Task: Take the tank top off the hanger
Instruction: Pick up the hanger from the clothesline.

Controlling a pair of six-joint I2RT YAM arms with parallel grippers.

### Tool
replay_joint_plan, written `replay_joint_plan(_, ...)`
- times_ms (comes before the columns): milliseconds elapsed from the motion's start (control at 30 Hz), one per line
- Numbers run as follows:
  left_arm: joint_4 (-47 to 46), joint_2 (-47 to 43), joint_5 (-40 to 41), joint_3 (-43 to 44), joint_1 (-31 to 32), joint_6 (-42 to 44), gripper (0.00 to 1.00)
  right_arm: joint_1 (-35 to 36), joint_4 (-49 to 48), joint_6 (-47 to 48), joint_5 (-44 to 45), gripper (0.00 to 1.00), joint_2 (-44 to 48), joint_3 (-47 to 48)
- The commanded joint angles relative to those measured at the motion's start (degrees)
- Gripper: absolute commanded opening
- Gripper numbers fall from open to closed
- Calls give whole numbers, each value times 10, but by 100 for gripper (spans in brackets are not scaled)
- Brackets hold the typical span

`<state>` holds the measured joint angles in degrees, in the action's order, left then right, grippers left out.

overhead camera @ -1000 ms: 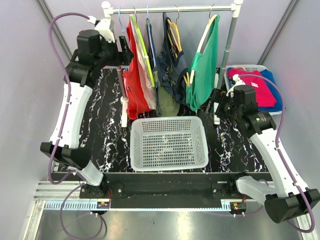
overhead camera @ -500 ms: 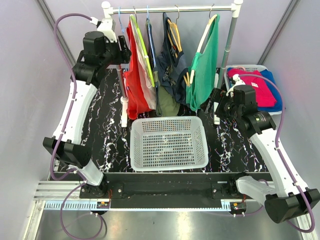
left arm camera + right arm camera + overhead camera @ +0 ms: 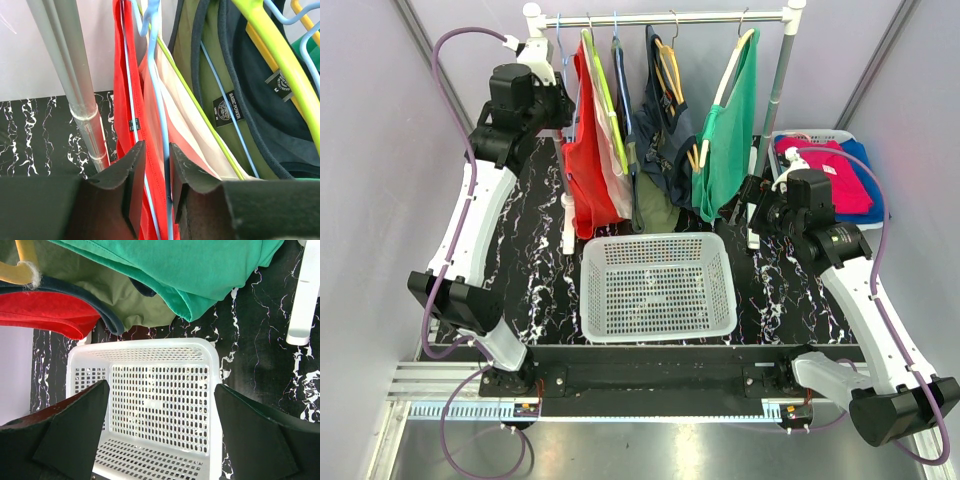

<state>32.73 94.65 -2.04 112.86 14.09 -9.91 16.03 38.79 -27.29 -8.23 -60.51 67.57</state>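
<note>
While your right gripper stands wide apart near the basket, your left gripper narrowly brackets the red tank top; you cannot tell whether it grips.

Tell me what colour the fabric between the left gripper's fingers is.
Bright red; the red tank top shows best in the left wrist view.

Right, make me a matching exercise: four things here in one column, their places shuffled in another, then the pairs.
1 red fabric tank top
2 green fabric tank top
3 white perforated plastic basket
4 pink folded garment

A in the white bin at the right
B hanging at the left end of the metal rail
C on the black marbled table, centre
D hanging at the rail's right end

Pairs: 1-B, 2-D, 3-C, 4-A
</note>
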Motion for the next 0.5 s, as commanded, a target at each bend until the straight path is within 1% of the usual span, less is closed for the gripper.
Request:
replay_joint_plan(0, -42, -3, 6, 1, 2, 2, 27, 5, -20, -6, -9, 95, 6, 17)
replay_joint_plan(67, -43, -1, 5, 0, 2, 2, 24, 6, -20, -6, -9, 95, 7, 15)
replay_joint_plan(133, -43, 1, 5, 0, 2, 2, 16, 6, -20, -6, -9, 94, 7, 13)
replay_joint_plan(167, -44, 2, 5, -1, 2, 2, 6, 6, -20, -6, -8, 94, 7, 13)
replay_joint_plan(200, -45, 2, 5, 0, 2, 2, 2, 6, -20, -6, -7, 94, 8, 12)
replay_joint_plan(233, -45, 1, 6, 0, 2, 2, 0, 5, -20, -6, -8, 94, 7, 12)
replay_joint_plan(467, -50, -13, 18, 14, 2, 14, 0, 6, -20, -6, -8, 93, 12, 6)
